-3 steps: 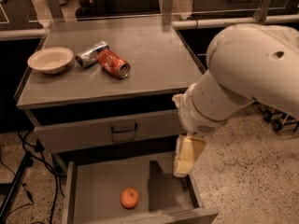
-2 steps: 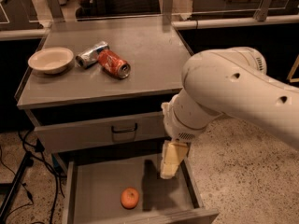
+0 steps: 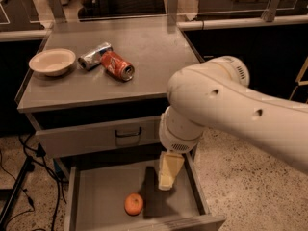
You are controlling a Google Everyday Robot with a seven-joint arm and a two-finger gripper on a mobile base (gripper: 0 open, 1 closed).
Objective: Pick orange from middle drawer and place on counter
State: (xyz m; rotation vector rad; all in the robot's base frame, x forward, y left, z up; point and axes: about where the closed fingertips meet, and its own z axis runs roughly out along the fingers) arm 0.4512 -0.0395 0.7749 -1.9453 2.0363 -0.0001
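Now gripper [image 3: 165, 181] hangs low over the open middle drawer [image 3: 98, 196], just right of orange [image 3: 134, 204], presumably lining up the pick; grip empty, open or closed cannot tell; counter [image 3: 159, 57] is the drop spot.

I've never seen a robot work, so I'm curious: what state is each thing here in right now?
Middle drawer: pulled open.
Orange: lying loose on the drawer floor, not held.
Top drawer: shut.
Bowl: upright, empty.
Red can: on its side.
Silver can: on its side, beside the red one.
Counter: level, things on its left half.
Gripper: hanging over the open drawer, right of the orange, apart from it.
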